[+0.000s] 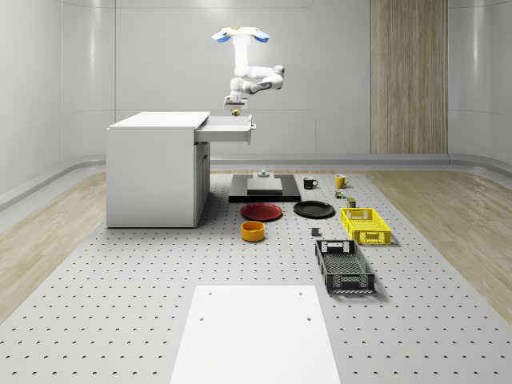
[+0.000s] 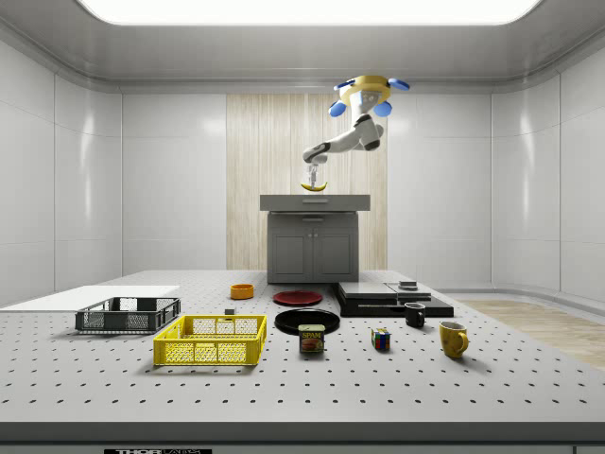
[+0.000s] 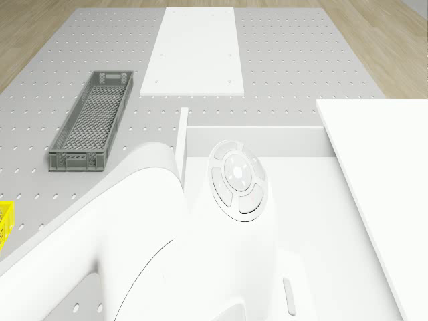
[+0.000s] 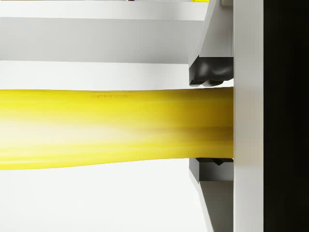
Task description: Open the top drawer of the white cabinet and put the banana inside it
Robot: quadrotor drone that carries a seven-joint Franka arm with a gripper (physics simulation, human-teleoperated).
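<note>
1. The drone [image 1: 241, 35] hovers in the air above the open top drawer [image 1: 228, 128] of the white cabinet [image 1: 156, 168], clear of everything below it.
2. Its arm [image 1: 256, 78] bends down from the body and ends in the gripper [image 1: 234, 108], which hangs just over the drawer.
3. The fingers [image 4: 210, 72] are closed on the banana [image 2: 314, 186], one dark pad on each side of the fruit, as the wrist view shows.
4. The banana hangs just above the drawer, a short way over the cabinet's top edge in the side view; it is not resting on anything.
5. The drawer stands pulled out toward the whole-scene view's right, and its white inside shows in the drone view beneath the arm.
6. On the bench [image 1: 120, 304], well apart from the cabinet, lie a red plate [image 1: 262, 212], a black plate [image 1: 314, 210], an orange bowl [image 1: 253, 231], a yellow basket [image 1: 365, 225] and a grey crate [image 1: 344, 266].
</note>
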